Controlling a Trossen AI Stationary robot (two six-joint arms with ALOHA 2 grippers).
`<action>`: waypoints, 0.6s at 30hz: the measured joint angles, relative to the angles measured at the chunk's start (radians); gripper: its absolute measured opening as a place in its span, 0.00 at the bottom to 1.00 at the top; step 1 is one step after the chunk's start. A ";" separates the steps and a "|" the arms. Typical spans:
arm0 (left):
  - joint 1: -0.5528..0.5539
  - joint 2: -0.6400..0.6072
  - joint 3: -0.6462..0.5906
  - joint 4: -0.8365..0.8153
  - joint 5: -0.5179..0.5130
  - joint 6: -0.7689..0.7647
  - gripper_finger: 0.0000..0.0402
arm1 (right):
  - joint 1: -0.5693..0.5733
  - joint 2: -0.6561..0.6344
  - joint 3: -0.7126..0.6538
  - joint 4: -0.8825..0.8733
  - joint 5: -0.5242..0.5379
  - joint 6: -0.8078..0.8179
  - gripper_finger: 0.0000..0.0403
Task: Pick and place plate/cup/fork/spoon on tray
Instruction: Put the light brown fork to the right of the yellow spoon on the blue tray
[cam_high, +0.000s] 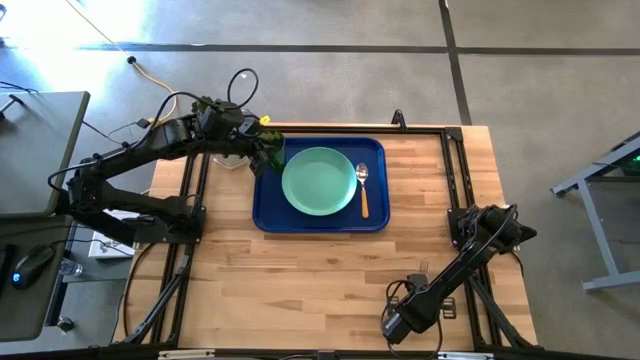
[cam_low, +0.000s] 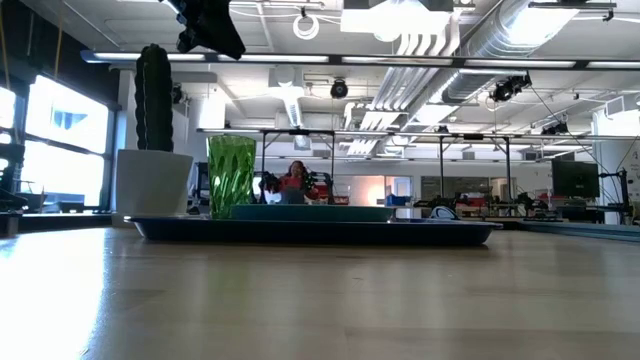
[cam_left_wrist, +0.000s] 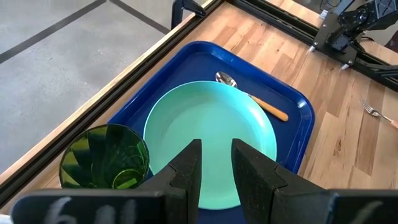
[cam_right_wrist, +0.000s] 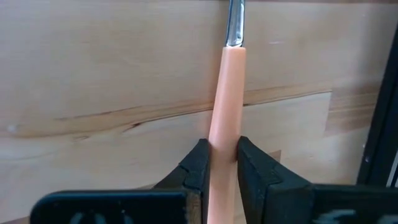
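The dark blue tray (cam_high: 266, 215) lies at the table's far middle. The mint-green plate (cam_high: 319, 181) lies in it, and the spoon (cam_high: 362, 188) lies beside the plate on the tray's right part. The green cup (cam_left_wrist: 106, 157) stands upright in the tray's far left corner. My left gripper (cam_left_wrist: 216, 163) is open and empty above the tray's left part, higher than the cup (cam_low: 231, 175). My right gripper (cam_right_wrist: 219, 158) is shut on the fork (cam_high: 422, 267) at the table's near right. My right gripper pinches the fork's pinkish-orange handle (cam_right_wrist: 225, 124) between its two fingers, which come from above and lie across it. The handle runs on past the fingers to the metal neck (cam_right_wrist: 235, 25). Whether the fork is off the wood, I cannot tell.
A tall green cactus (cam_low: 153, 98) in a white pot (cam_low: 150, 183) shows in the low view left of the cup. Black frame rails (cam_high: 195, 200) run along the table's left and right sides. Bare wood (cam_high: 300, 280) lies between the tray and the near edge.
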 joint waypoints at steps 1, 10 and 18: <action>0.000 0.001 0.000 0.006 0.000 0.000 0.19 | 0.000 0.000 0.000 0.000 0.003 0.000 0.10; 0.000 0.007 0.001 0.020 0.000 0.001 0.19 | -0.004 -0.019 0.002 0.012 0.063 0.001 0.10; 0.000 0.007 0.001 0.020 0.000 0.001 0.19 | -0.019 -0.024 0.004 0.027 0.094 -0.008 0.10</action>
